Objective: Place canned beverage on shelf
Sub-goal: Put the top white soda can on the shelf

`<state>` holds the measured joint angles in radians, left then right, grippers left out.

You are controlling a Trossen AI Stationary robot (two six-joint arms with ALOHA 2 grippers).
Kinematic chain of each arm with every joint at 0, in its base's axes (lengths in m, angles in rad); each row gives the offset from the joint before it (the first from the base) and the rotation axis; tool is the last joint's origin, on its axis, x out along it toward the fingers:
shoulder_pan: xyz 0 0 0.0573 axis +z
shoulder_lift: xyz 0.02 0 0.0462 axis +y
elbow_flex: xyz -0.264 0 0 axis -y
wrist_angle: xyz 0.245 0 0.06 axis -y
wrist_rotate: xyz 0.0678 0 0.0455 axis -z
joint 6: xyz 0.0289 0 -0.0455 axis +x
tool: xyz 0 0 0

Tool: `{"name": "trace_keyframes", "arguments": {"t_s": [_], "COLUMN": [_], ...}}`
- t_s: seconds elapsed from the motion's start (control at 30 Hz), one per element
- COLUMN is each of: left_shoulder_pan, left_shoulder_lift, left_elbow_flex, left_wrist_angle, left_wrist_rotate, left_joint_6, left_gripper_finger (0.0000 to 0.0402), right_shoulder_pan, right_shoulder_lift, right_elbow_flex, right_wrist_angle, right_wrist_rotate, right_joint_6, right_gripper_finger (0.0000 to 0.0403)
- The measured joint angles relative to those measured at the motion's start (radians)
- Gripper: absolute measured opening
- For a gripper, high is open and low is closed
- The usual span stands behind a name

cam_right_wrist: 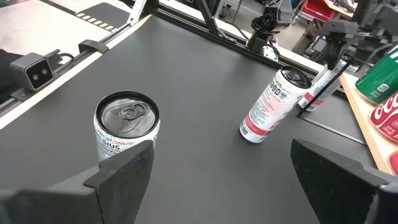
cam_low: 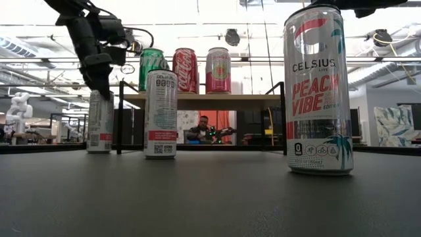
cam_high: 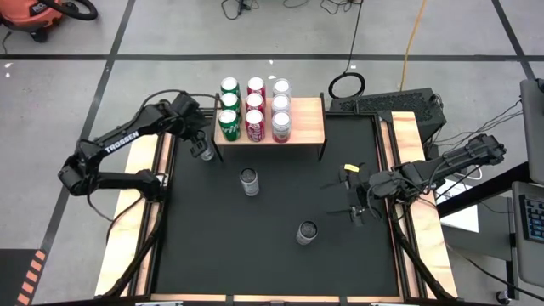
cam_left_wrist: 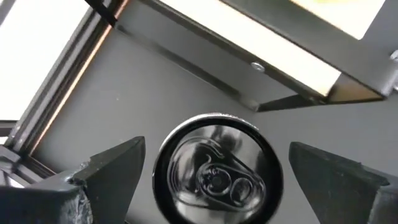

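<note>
Left claw (cam_left_wrist: 211, 180) spread wide over a can (cam_left_wrist: 214, 171) beside the shelf (cam_high: 306, 127): pickup step. Lower, then close. Right claw (cam_right_wrist: 217, 180) open, waiting mid-table.

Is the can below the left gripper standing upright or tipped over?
Upright: the can shows its round top and pull tab straight up between the open left gripper's fingers.
</note>
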<state>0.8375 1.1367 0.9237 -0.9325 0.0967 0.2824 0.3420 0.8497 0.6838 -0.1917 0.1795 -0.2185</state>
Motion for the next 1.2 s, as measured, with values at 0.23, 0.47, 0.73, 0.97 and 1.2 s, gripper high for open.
{"name": "trace_keyframes", "arguments": {"t_s": [0.23,0.47,0.73,0.97,1.2], "left_shoulder_pan": [0.000,-0.001,-0.003,-0.014,-0.109], "left_shoulder_lift": [0.055,0.054,0.052,0.020,-0.059], "left_elbow_flex": [0.000,0.000,0.001,0.048,0.146], "left_wrist_angle": [0.004,0.003,-0.023,-0.166,-0.295], "left_wrist_rotate": [-0.004,-0.050,-0.047,-0.049,-0.011], "left_joint_6": [-0.015,-0.015,-0.016,-0.053,-0.143], "left_gripper_finger": [0.0400,0.0365,0.0274,0.0243,0.0246], "right_shoulder_pan": [0.000,0.000,0.000,0.000,0.000], "right_shoulder_lift": [0.000,0.000,0.000,0.004,0.009], "right_elbow_flex": [0.000,0.000,0.000,-0.039,-0.070], "right_wrist_angle": [-0.003,-0.016,-0.016,0.012,0.180], "right_wrist_rotate": [0.000,0.001,0.002,0.000,0.000], "right_joint_6": [0.009,0.020,0.017,0.038,0.050], "right_gripper_finger": [0.0359,0.0359,0.0359,0.0359,0.0359]}}
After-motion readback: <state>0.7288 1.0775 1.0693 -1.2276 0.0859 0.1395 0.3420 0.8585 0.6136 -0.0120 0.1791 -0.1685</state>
